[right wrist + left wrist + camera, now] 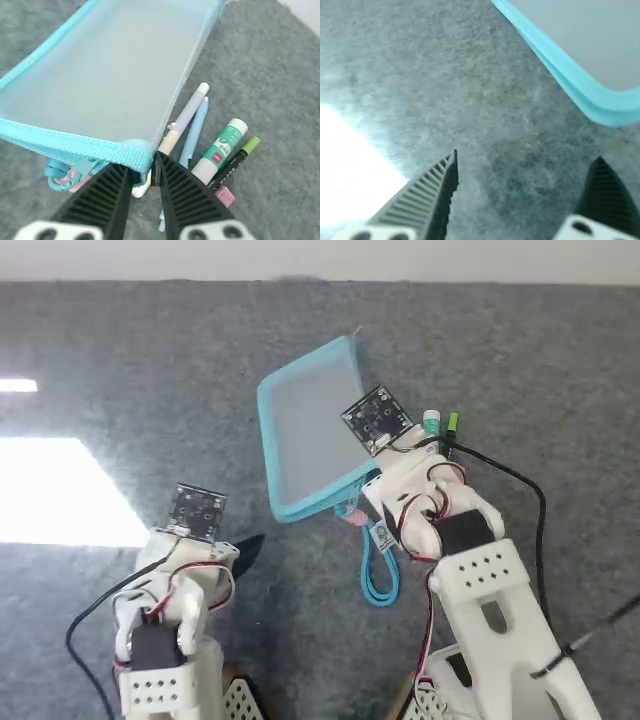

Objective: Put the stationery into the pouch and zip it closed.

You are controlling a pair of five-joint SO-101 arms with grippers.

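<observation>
Low, right pincer (146, 169) on pouch (110, 75).

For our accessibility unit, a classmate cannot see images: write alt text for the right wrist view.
The right gripper pinches a corner of the pale blue mesh pouch, holding that corner above the grey table. Beside the pouch lie a lilac pen, a blue pen, a glue stick and a green-capped marker.

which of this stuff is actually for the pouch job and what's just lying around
For the job:
- pouch
- two pens
- glue stick
- green marker
- small pink block

Just lying about:
- blue cord loop by the pouch, possibly its strap
- black cable
- grey mat
</observation>
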